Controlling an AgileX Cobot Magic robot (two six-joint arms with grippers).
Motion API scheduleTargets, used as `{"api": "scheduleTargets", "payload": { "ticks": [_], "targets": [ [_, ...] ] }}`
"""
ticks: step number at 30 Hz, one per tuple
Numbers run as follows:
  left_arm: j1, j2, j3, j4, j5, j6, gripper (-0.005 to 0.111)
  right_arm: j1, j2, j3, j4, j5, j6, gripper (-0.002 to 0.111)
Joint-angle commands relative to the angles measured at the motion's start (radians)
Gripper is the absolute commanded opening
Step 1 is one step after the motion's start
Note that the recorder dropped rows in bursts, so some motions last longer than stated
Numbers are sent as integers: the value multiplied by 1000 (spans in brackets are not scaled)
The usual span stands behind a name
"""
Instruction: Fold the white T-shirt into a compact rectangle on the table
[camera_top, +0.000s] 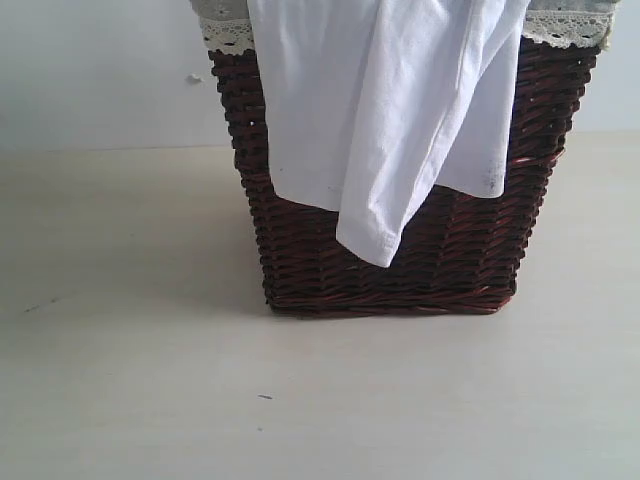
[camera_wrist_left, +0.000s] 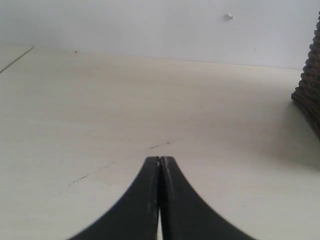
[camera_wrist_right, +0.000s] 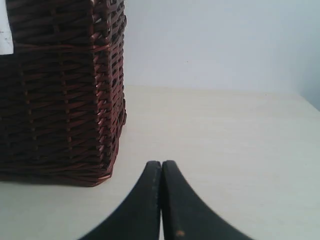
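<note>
The white T-shirt (camera_top: 380, 110) hangs over the front rim of a dark brown wicker basket (camera_top: 470, 270), one sleeve drooping lowest; a sliver of it (camera_wrist_right: 5, 30) shows in the right wrist view. The pale beige table (camera_top: 150, 380) spreads around the basket. Neither gripper appears in the exterior view. My left gripper (camera_wrist_left: 160, 159) is shut with nothing in it, above bare table, the basket's corner (camera_wrist_left: 310, 95) off to one side. My right gripper (camera_wrist_right: 161, 163) is shut and empty, close beside the basket's lower corner (camera_wrist_right: 107, 170).
Cream lace trim (camera_top: 565, 25) lines the basket's rim. A plain white wall (camera_top: 100, 70) stands behind the table. Faint dark scratches (camera_wrist_left: 160, 145) and specks (camera_top: 265, 397) mark the table surface.
</note>
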Motion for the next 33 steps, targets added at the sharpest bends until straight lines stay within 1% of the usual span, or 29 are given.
{"api": "scheduleTargets", "payload": {
  "ticks": [1, 6, 9, 12, 16, 18, 20, 21, 24, 25, 26, 27, 28, 29, 30, 31, 32, 33],
  "targets": [
    [-6, -5, 2, 2, -8, 4, 0, 1, -5, 4, -1, -5, 1, 0],
    [-6, -5, 2, 5, -8, 6, 0, 1, -5, 4, -1, -5, 1, 0],
    [-6, -5, 2, 44, -26, 6, 0, 1, -5, 4, -19, -16, -21, 0],
    [-6, -5, 2, 45, -126, -6, 0, 1, -5, 4, -35, -150, -56, 0],
    [-6, -5, 2, 45, -275, -6, 0, 1, -5, 4, 50, -306, -51, 0],
    [-6, -5, 2, 45, -319, -6, 0, 1, -5, 4, 101, -353, -36, 0],
    [-6, -5, 2, 49, -384, -1, 0, 1, -5, 4, 105, -423, -21, 0],
    [-6, -5, 2, 46, -435, -27, 0, 1, -5, 4, 119, -448, 38, 0],
    [-6, -5, 2, 46, -555, -276, 0, 1, -5, 4, 134, -468, 262, 0],
    [-6, -5, 2, 46, -579, -344, 0, 1, -5, 4, 118, -484, 298, 0],
    [-6, -5, 2, 46, -654, -477, 0, 1, -5, 4, 79, -524, 318, 0],
    [-6, -5, 2, 50, -697, -512, 0, 1, -5, 4, 57, -550, 343, 0],
    [-6, -5, 2, 66, -779, -566, 0, 1, -5, 4, 3, -575, 431, 0],
    [-6, -5, 2, 89, -798, -586, 0, 1, -5, -3, -45, -581, 485, 0],
    [-6, -4, -29, 161, -800, -669, 0, 1, -5, -54, -133, -593, 595, 0],
    [-6, 13, -59, 217, -800, -720, 0, 1, -5, -85, -190, -606, 653, 0],
    [-6, 76, -131, 421, -806, -898, 0, 1, 35, -148, -306, -630, 764, 0],
    [-6, 156, -191, 616, -874, -1083, 0, 1, 102, -218, -458, -646, 894, 1]
  ]
}}
